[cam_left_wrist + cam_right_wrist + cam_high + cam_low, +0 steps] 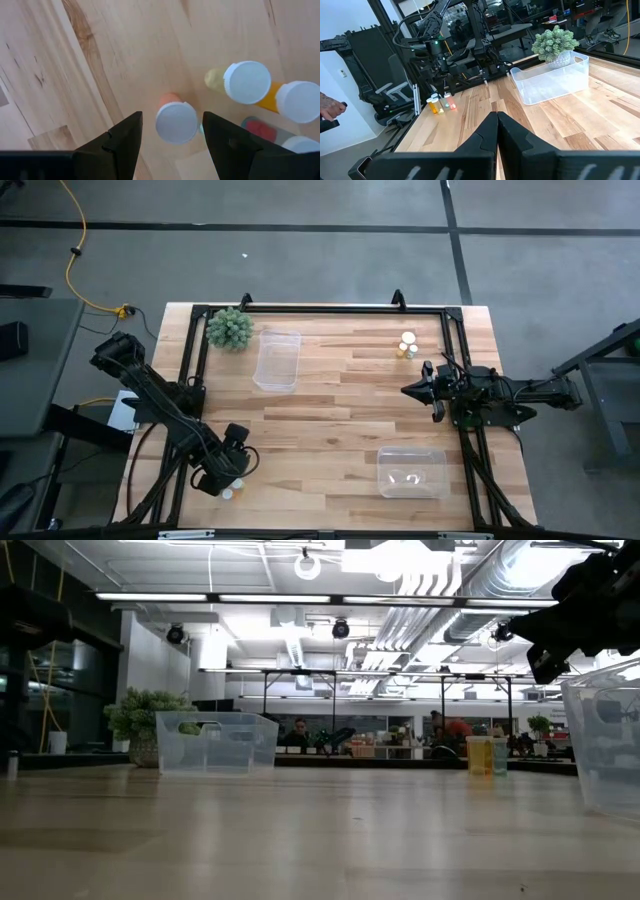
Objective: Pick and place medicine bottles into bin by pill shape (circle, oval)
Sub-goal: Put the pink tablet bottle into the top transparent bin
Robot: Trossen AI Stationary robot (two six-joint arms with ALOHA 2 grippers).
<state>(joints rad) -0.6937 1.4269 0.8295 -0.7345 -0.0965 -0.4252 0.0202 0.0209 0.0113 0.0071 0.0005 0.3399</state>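
My left gripper is open and points down at the table's near left corner, over a cluster of medicine bottles. A white-capped bottle with a reddish-orange body stands upright between its fingers, with a gap on each side. Close by stand a yellow bottle, an orange one and a white-capped one with red contents. More bottles stand at the far right. My right gripper waits shut and level at the table's right side, holding nothing.
A clear bin stands at the far left-centre beside a green spiky plant. A second clear bin sits near the right front with small pale things in it. Bare wood lies between them. A black frame rims the table.
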